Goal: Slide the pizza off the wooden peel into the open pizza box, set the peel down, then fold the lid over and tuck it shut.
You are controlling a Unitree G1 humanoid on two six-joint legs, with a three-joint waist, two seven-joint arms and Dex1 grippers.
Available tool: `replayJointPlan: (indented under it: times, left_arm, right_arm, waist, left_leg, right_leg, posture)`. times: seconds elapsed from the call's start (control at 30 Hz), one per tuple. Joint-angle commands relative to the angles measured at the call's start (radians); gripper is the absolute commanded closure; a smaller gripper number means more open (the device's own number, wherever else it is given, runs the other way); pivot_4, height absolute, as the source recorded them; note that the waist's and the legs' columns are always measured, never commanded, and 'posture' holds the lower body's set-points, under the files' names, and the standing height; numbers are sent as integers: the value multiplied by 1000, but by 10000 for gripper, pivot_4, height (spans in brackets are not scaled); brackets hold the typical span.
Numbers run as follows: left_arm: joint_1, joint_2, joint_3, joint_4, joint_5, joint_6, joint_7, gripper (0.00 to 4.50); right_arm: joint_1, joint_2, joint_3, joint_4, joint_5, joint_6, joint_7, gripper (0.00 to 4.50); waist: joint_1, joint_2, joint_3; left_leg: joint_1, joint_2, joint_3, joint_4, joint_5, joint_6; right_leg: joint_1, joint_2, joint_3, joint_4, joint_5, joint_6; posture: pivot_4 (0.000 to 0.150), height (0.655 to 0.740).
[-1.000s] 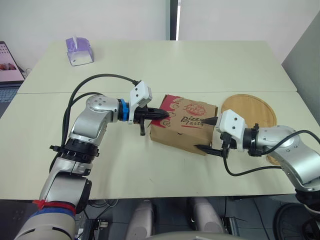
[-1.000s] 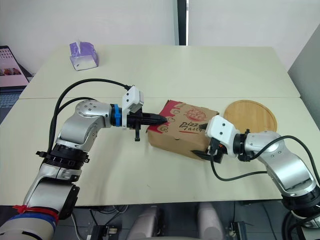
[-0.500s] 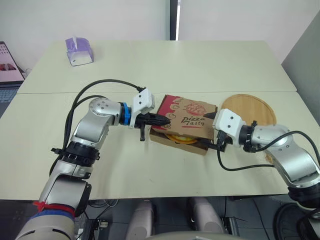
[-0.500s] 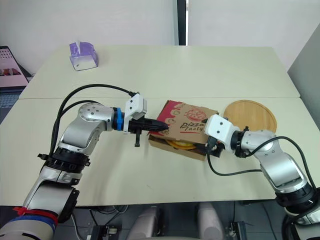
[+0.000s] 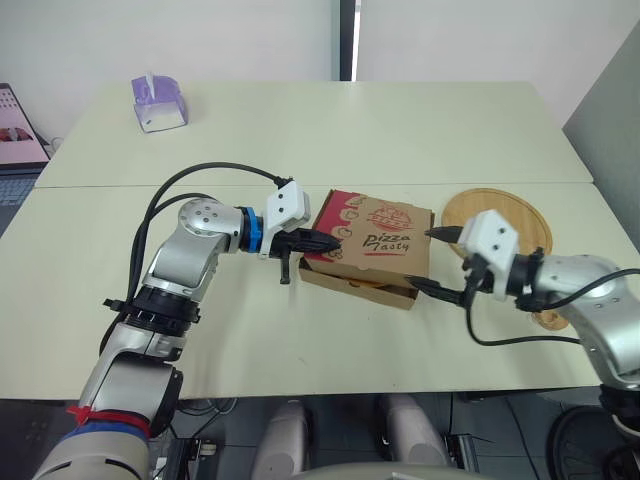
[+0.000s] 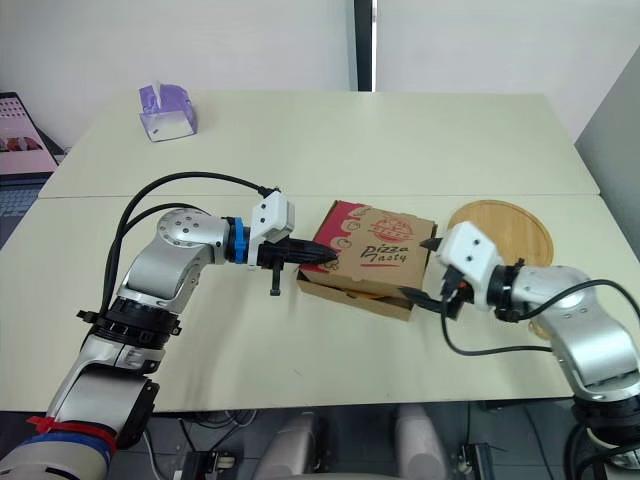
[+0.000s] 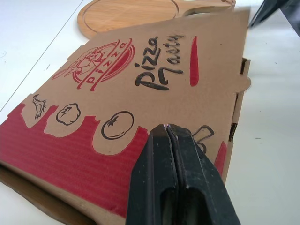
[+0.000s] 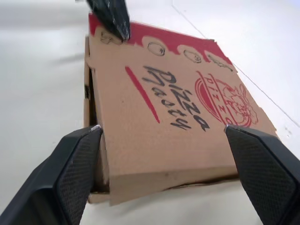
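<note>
The brown and red pizza box (image 5: 368, 245) lies mid-table with its lid (image 7: 140, 79) folded down, and a thin gap stays along its front edge. The pizza is hidden under the lid. My left gripper (image 5: 333, 240) is shut, its tips (image 7: 171, 133) pressing on the lid's red left corner. My right gripper (image 5: 437, 260) stands open just off the box's right side, its fingers (image 8: 79, 159) spread narrower than that end and touching nothing. The round wooden peel (image 5: 500, 222) lies flat on the table right of the box, behind my right arm.
A purple tissue box (image 5: 158, 100) stands at the far left of the back table. A laptop (image 5: 15, 140) sits past the left edge. A seam (image 5: 150, 185) runs between the two tables behind the box. Bare tabletop lies in front of the box.
The lid has dropped from a raised, gaping position to nearly flat, covering the pizza. My right gripper has drawn back to the right, off the box. My left gripper stays on the corner.
</note>
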Motion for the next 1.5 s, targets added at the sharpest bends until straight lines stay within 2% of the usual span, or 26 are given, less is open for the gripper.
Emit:
replayJointPlan:
  times: [0.03, 0.17, 0.27, 0.63, 0.83, 1.03, 1.23, 1.37, 1.5]
  left_arm:
    - [7, -4, -1, 2, 13, -6, 8, 45000]
    - [8, -5, 0, -2, 12, -2, 14, 45000]
    - [9, -5, 2, -3, 12, -1, 18, 45000]
    - [4, -7, 4, -2, 10, 3, 27, 45000]
    - [6, -8, 4, -4, 8, 3, 29, 45000]
    - [12, -3, 6, -6, 8, 2, 28, 45000]
    - [4, 3, 15, -14, 4, 1, 27, 45000]
    - [-16, 61, 70, -49, 2, -52, 29, 45000]
    - [-45, 147, 120, 12, 14, -76, 43, 45000]
  right_arm:
    - [-29, -24, -121, 31, 79, 67, -18, 166]
    - [11, -77, -46, 92, -46, -25, -27, 166]
    - [44, -83, 18, 108, -99, -86, -15, 6133]
    - [10, 13, 129, 89, -69, -69, -2, 44707]
    - [34, -33, 127, 118, -126, -112, 12, 44707]
    - [-13, -55, 41, 107, -36, -77, 42, 44707]
    - [-41, 27, 160, 68, -55, -74, 13, 44707]
    - [-43, 37, 214, 75, -90, -99, 20, 44707]
    - [-52, 40, 220, 78, -92, -101, 22, 44707]
  waist:
    - [0, 0, 0]
    - [0, 0, 0]
    - [0, 0, 0]
    - [-1, 0, 0]
    - [-1, 0, 0]
    - [-4, 0, 0]
    - [-2, 0, 0]
    - [0, 0, 0]
    - [-3, 0, 0]
  left_leg:
    - [0, 0, 0, 0, 0, 0]
    - [0, 0, 0, 0, 0, 0]
    - [0, 0, 1, 0, 0, 0]
    - [0, 0, 0, 1, 0, 0]
    - [0, 0, 0, 1, 0, 0]
    - [0, 0, 0, 1, 0, 0]
    - [0, 0, 0, 1, 0, 0]
    - [0, 0, 0, 2, 0, 0]
    - [0, 1, 0, 2, 0, 0]
  right_leg:
    - [0, 0, 0, 0, 0, 0]
    - [0, 0, 0, 0, 0, 0]
    - [0, 0, 0, 0, 0, 0]
    - [0, 0, 0, 0, 0, 0]
    - [0, 0, 0, 1, 0, 0]
    - [0, 0, 0, 1, 0, 0]
    - [0, 1, 0, 1, 0, 0]
    - [0, 0, 0, 0, 0, 0]
    - [-1, 1, 0, 1, 0, 0]
  posture:
    - [1500, 7400]
    - [1500, 7400]
    - [1500, 7400]
    - [1500, 7400]
    - [1500, 7400]
    - [1500, 7400]
    - [1500, 7400]
    - [1500, 7400]
    - [1500, 7400]
